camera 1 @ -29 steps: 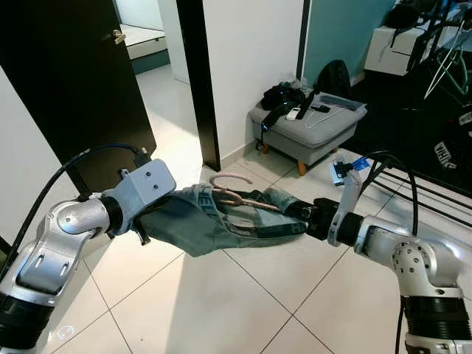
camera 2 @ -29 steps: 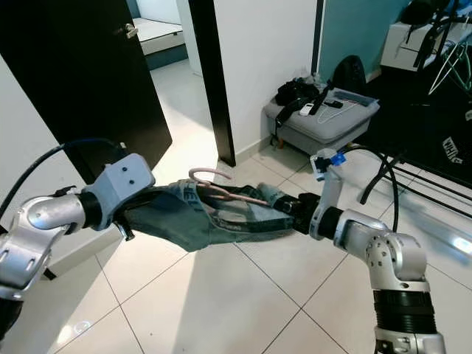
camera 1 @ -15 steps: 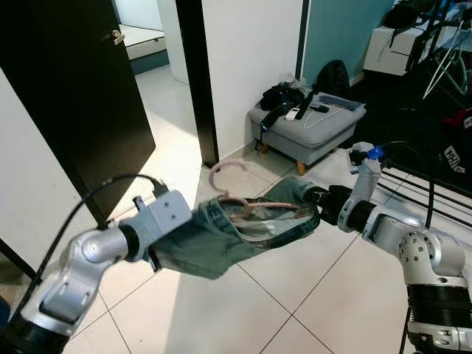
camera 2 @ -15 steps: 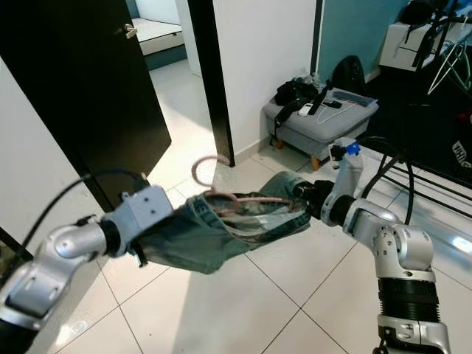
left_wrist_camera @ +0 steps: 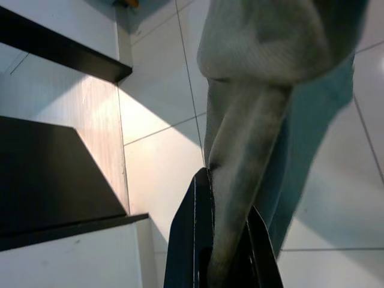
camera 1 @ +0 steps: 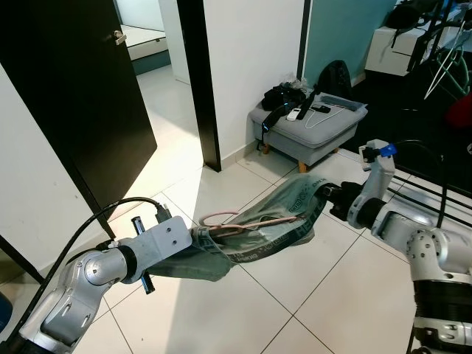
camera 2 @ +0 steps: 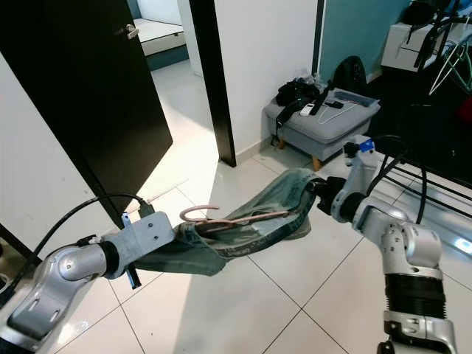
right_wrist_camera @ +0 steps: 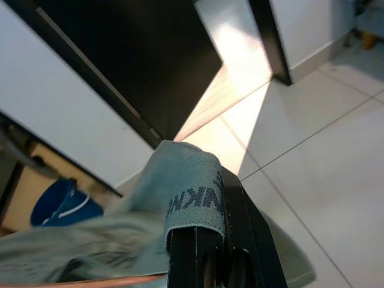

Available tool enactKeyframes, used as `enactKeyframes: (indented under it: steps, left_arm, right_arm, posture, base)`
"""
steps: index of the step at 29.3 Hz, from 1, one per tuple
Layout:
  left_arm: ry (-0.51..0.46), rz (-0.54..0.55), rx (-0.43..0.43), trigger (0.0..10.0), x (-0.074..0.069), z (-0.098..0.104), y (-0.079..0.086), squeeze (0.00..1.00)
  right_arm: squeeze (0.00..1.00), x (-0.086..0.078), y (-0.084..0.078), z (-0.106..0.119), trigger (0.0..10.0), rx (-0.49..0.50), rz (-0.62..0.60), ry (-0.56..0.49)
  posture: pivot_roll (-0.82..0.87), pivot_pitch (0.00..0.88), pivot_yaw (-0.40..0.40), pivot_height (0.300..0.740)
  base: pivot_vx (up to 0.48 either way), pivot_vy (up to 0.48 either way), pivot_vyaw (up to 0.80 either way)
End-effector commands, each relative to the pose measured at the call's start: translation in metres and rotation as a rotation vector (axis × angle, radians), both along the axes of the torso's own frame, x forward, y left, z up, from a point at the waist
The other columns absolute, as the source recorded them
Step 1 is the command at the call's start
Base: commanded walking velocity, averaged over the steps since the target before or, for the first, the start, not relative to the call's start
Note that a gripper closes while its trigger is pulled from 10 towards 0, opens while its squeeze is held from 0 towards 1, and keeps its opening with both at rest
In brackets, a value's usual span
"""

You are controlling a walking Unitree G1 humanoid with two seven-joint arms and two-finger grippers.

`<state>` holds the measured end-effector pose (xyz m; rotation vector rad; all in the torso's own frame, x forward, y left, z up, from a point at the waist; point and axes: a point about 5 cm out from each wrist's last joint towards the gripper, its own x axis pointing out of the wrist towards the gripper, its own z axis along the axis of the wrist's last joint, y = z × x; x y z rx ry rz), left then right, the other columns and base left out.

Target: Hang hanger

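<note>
A grey-green denim garment (camera 1: 284, 217) hangs stretched between my two grippers above the tiled floor. A pink hanger (camera 1: 221, 218) lies inside it, its hook poking out near the left end. My left gripper (camera 1: 166, 244) is shut on the garment's lower left end, and in the left wrist view the cloth (left_wrist_camera: 264, 54) runs down between the black fingers (left_wrist_camera: 193, 240). My right gripper (camera 1: 330, 200) is shut on the higher right end. There the lettered waistband (right_wrist_camera: 192, 201) folds over the fingertips (right_wrist_camera: 198, 252).
A grey footstool (camera 1: 306, 125) loaded with bags stands against the white wall behind the garment. A black door (camera 1: 66, 96) stands open at the left. Black rails of a rack (camera 1: 428, 188) run behind my right arm, with white hangers (camera 1: 442, 66) above. A blue bucket (right_wrist_camera: 57, 207) sits by the wall.
My left gripper has sunk lower with its end of the garment, and my right gripper has drifted to the right. The hanger's hook, upright half a second ago, now lies low.
</note>
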<state>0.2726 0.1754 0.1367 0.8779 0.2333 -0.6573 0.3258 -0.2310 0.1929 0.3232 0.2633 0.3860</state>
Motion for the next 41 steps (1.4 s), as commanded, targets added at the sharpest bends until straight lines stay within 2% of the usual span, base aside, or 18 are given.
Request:
enactKeyframes:
  steps: [1,6,10,16,18,21,22,27,33,36,39,40,41]
  left_arm:
    - [0.003,0.009,0.046,10.0,-0.001,-0.004,0.007,0.00]
    - [-0.022,0.013,0.066,10.0,0.000,-0.004,0.008,0.00]
    - [-0.035,0.020,0.078,10.0,0.001,-0.004,0.010,0.00]
    - [-0.060,0.044,0.079,10.0,0.004,-0.003,0.009,0.00]
    - [-0.082,0.069,0.079,10.0,0.007,-0.003,0.008,0.00]
    - [-0.108,0.120,0.034,10.0,0.012,0.000,0.003,0.00]
    - [-0.108,0.120,0.034,10.0,0.012,0.000,0.003,0.00]
    - [-0.102,0.188,-0.027,10.0,0.017,-0.001,-0.003,0.00]
    - [-0.083,0.269,-0.083,10.0,0.021,-0.003,-0.002,0.00]
    - [-0.074,0.322,-0.095,10.0,0.023,-0.005,0.005,0.00]
    - [-0.068,0.413,-0.106,10.0,0.027,-0.006,0.019,0.00]
    - [-0.058,0.451,-0.141,10.0,0.028,-0.006,0.022,0.00]
    - [-0.058,0.451,-0.141,10.0,0.028,-0.006,0.022,0.00]
  right_arm:
    - [0.00,0.002,0.000,0.005,0.0,0.002,-0.007,-0.022]
    - [0.00,0.003,-0.027,0.007,0.0,-0.023,-0.101,-0.019]
    - [0.00,0.003,-0.033,0.009,0.0,-0.026,-0.119,-0.021]
    - [0.00,0.002,-0.022,0.009,0.0,-0.011,-0.071,-0.020]
    - [0.00,0.001,-0.013,0.008,0.0,-0.002,-0.032,-0.017]
    - [0.00,-0.001,0.010,0.004,0.0,0.014,0.048,-0.009]
    - [0.00,-0.001,0.010,0.004,0.0,0.014,0.048,-0.009]
    - [0.00,-0.001,0.034,-0.003,0.0,0.031,0.119,0.006]
    - [0.00,-0.001,0.040,-0.004,0.0,0.035,0.136,0.009]
    - [0.00,-0.001,0.036,-0.003,0.0,0.031,0.125,0.006]
    - [0.00,-0.001,0.030,-0.001,0.0,0.023,0.104,0.003]
    - [0.00,-0.001,0.030,-0.001,0.0,0.021,0.098,0.002]
    - [0.00,-0.001,0.030,-0.001,0.0,0.021,0.098,0.002]
  posture:
    - [-0.08,0.000,0.056,0.731]
    - [-0.08,0.000,0.054,0.731]
    - [-0.08,0.000,0.054,0.731]
    - [-0.08,0.000,0.055,0.731]
    - [-0.08,0.000,0.055,0.731]
    - [-0.08,0.000,0.056,0.731]
    - [-0.08,0.000,0.056,0.731]
    - [-0.08,0.000,0.055,0.731]
    - [-0.08,0.000,0.059,0.731]
    - [-0.08,0.000,0.059,0.731]
    - [-0.08,0.000,0.062,0.731]
    - [-0.09,0.000,0.062,0.731]
    - [-0.09,0.000,0.062,0.731]
  base:
    - [0.000,0.000,0.00]
    - [0.000,0.000,0.00]
    - [0.000,0.000,0.00]
    - [0.000,0.000,0.00]
    - [0.000,0.000,0.00]
    - [0.000,0.000,0.00]
    - [0.000,0.000,0.00]
    - [0.000,0.000,0.00]
    - [0.000,0.000,0.00]
    - [0.000,0.000,0.00]
    - [0.000,0.000,0.00]
    - [0.000,0.000,0.00]
    - [0.000,0.000,0.00]
